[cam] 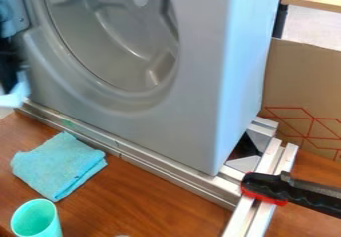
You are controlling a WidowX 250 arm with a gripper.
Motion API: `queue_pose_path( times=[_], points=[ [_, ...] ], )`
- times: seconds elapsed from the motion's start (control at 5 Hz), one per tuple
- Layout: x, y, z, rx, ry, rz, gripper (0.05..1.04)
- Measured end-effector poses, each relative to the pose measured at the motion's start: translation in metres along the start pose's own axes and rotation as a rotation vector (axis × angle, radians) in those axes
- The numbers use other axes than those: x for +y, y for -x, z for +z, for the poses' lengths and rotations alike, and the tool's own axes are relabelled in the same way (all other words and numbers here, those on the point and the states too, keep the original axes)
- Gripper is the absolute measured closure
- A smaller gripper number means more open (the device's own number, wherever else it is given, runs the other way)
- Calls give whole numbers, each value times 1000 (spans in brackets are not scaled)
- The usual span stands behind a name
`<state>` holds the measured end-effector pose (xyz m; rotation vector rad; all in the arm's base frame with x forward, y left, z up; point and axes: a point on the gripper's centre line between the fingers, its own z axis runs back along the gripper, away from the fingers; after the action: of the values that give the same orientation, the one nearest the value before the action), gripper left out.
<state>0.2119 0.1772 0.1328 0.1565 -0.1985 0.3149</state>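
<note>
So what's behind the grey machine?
To the picture's right of the grey machine, brown cardboard with red lines shows, and beyond it a tabletop. The machine hides anything directly behind.

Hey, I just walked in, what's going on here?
The blue cloth lies folded on the wooden tabletop, with nothing holding it. A teal cup stands upright just in front of it. Behind them, a big grey machine with a round opening in its front sits on metal rails. A black and red tool handle rests across the rails by the machine's near corner. I can't make out anything being handled at this moment.
</note>
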Motion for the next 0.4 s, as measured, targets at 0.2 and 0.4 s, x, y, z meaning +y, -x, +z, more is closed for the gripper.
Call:
queue_pose_path(
  times=[0.2, 0.4],
  points=[
    [25, 32, -14, 81, -34, 33, 441],
    [28, 45, -31, 133, -49, -7, 441]
  ],
)
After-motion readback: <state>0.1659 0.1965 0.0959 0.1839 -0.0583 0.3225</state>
